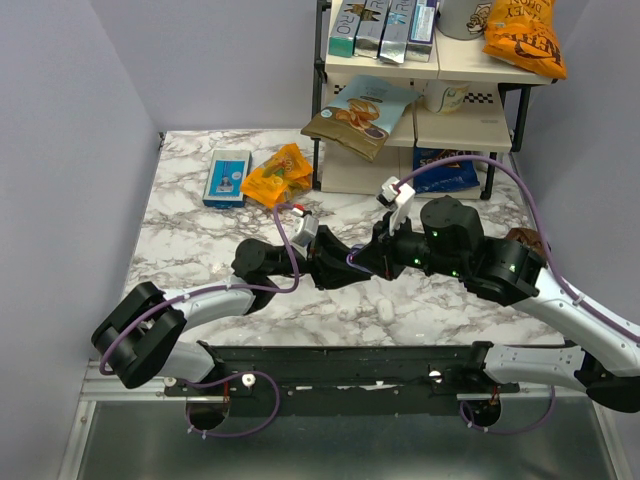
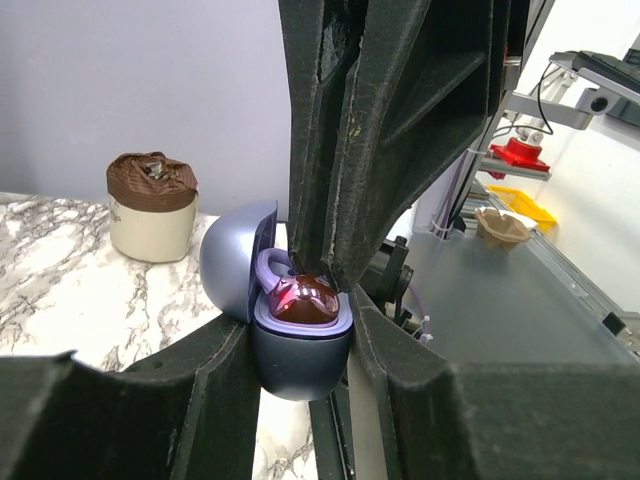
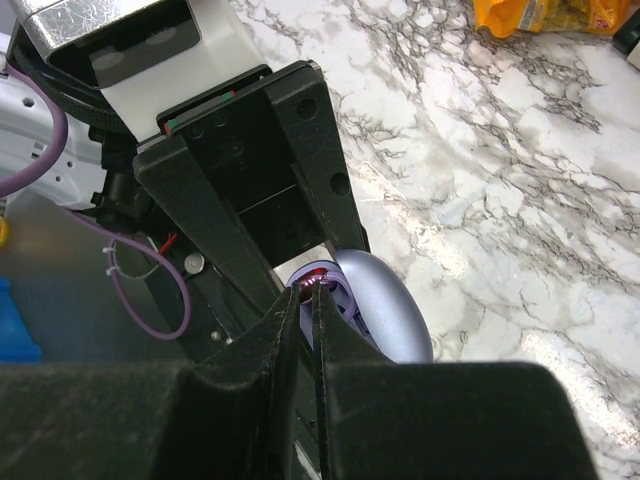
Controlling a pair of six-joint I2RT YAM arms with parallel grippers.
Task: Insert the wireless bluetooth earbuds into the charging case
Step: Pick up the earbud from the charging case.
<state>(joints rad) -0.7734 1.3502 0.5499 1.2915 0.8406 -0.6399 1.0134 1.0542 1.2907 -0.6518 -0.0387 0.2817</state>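
Top view: bright, even, diffuse light from above; soft shadows under arms on marble table (image 1: 200, 250); verticals lean near frame edges.
Left wrist view: left fingers (image 2: 150, 420) dark, slightly soft; red glint on earbud (image 2: 303, 298).
Right wrist view: white glare patches on marble; right fingers (image 3: 250, 420) near-black, detail lost.

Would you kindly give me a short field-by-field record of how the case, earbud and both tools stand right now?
Left tool: shut on the charging case, a finger each side
Lid: open, tilted back
Earbud: glossy, sitting in the case's well
Right tool: almost closed, tips at the earbud
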